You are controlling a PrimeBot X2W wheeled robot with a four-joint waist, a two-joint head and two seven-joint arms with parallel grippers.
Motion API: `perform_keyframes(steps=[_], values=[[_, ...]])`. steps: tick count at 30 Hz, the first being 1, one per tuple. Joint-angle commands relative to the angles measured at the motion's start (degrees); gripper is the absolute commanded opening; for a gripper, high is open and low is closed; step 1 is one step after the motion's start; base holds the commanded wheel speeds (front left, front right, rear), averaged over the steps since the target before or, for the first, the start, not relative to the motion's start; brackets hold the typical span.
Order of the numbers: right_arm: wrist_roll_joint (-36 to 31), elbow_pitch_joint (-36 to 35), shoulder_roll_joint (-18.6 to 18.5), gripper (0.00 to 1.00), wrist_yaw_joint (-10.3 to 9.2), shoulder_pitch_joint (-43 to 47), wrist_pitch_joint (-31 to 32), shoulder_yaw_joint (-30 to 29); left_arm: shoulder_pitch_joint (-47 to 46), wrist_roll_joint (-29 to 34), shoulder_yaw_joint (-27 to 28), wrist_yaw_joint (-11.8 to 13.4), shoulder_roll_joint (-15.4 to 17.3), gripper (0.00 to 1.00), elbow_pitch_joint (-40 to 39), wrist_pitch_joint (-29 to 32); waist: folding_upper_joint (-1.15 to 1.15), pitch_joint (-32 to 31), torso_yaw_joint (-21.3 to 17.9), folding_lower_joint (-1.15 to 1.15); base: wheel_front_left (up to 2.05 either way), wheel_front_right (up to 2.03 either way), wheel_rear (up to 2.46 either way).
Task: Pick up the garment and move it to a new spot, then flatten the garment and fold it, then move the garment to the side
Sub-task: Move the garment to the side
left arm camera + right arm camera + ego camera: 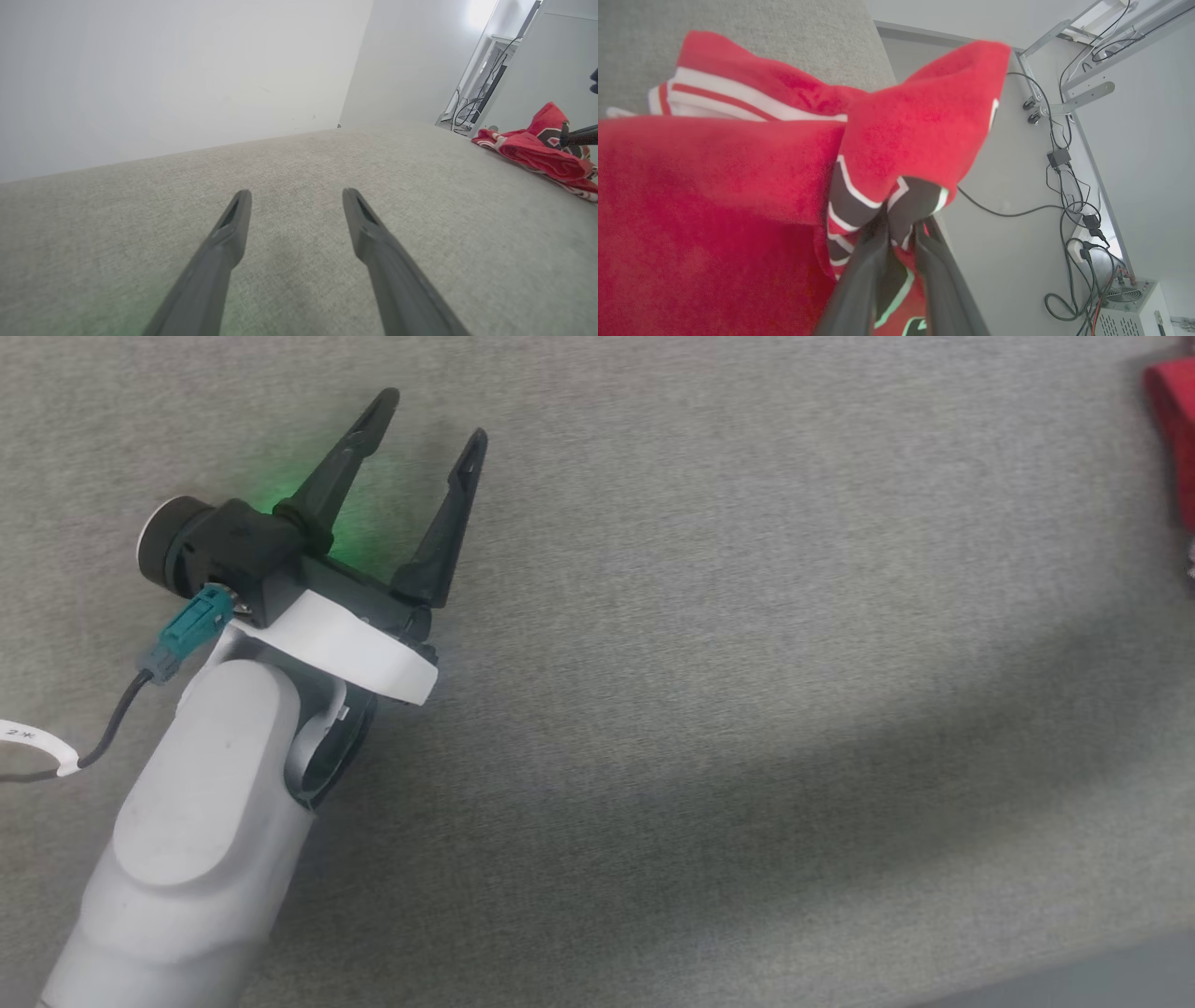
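Your right gripper point(901, 224) pinches a fold of the red jersey garment point(714, 177) with white striped trim, heaped at the right edge of the grey cloth-covered table point(747, 616), while your left gripper point(431, 418) hangs spread wide over its left part; the cloth looks soft and light, so thick hems should hold best.

A grey fabric-covered table point(709, 709) meets a white wall point(163, 84); black cables point(1087, 220) trail near a vented grey box point(1129, 310).

Red garment point(714, 186), white-and-red striped trim, black white-edged patches, perhaps lettering; grey flecked table surface point(747, 616).
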Motion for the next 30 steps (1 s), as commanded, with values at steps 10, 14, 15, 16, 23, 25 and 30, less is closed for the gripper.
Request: perform_keyframes(steps=[10,14,15,16,23,25,30], values=[[-3.16,4.47,0.28,1.00,-0.01,-3.64,-2.59,-1.60,2.62,-1.89,2.81,0.22,0.70,1.00,-0.97,0.12,0.00,-1.33,1.90,0.00,0.00,0.00,0.00],[-3.70,5.23,-0.11,1.00,-0.01,-4.29,-3.68,-1.70,3.59,-2.28,4.24,0.21,0.37,1.00,-1.89,0.11,0.00,-2.63,2.34,0.00,0.00,0.00,0.00],[-3.61,5.41,0.23,1.00,-0.01,-4.36,-4.00,-1.54,3.88,-2.42,4.49,0.18,0.21,1.00,-2.08,0.11,0.00,-3.00,2.46,0.00,0.00,0.00,0.00],[-3.44,5.49,0.69,1.00,0.00,-4.53,-4.30,-1.51,4.25,-2.42,4.75,0.16,0.16,1.00,-2.28,0.11,0.00,-3.40,2.55,0.00,0.00,0.00,0.00],[-2.84,6.31,1.43,1.00,-0.01,-4.42,-6.16,-1.11,7.18,-2.88,6.83,0.16,-0.31,1.00,-3.17,0.10,0.00,-6.33,3.72,0.00,0.00,0.00,0.00],[-2.41,6.50,1.71,1.00,-0.01,-4.18,-6.76,-0.76,8.06,-3.02,7.48,0.16,-0.51,1.00,-3.50,0.09,0.00,-7.26,4.09,0.00,0.00,0.00,0.00],[-0.23,6.59,3.37,1.00,0.00,-3.13,-8.66,0.14,10.16,-3.81,8.90,0.16,-0.95,1.00,-4.11,0.03,0.00,-9.64,5.25,0.00,0.00,0.00,0.00]])
